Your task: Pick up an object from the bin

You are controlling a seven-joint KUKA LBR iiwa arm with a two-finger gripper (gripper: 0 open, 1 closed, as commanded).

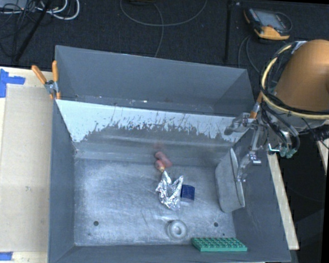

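Note:
My gripper [250, 152] hangs at the bin's right side, over the sloping right wall. Just below it a grey dish-like object hangs from its fingers. The gripper holds this object by its edge. A crumpled piece of silver foil [169, 191] lies near the middle of the floor, well left of the gripper. A small blue block [187, 192] touches the foil's right side. A small pink and brown piece [162, 161] lies just behind the foil.
A green studded plate [219, 245] lies at the front right corner of the bin. A grey ring [176, 229] rests near the front wall. The arm with its orange dome stands beyond the right rim.

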